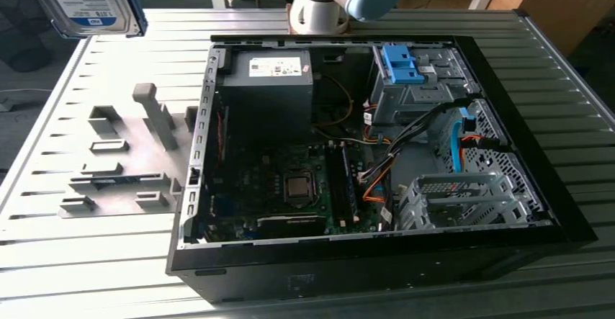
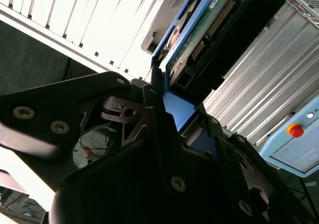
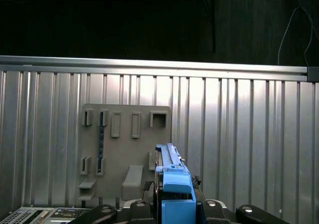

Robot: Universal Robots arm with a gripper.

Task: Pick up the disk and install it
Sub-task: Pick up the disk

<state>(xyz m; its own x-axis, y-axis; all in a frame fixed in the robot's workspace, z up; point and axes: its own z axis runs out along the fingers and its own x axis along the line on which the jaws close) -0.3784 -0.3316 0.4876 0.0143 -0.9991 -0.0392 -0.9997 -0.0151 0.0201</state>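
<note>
The jaws clamp the disk high above the slatted table.

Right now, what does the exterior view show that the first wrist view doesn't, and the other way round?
The exterior view gives the inside of the open black computer case: dark motherboard, grey power supply box with a white sticker, and a bare blue plastic bracket. The first wrist view gives the black jaws closed on the silver hard drive in a bright blue plastic carrier, seen edge-on. Both share that drive, held in the air, the grey slotted fixture plate and the ribbed metal table.
</note>
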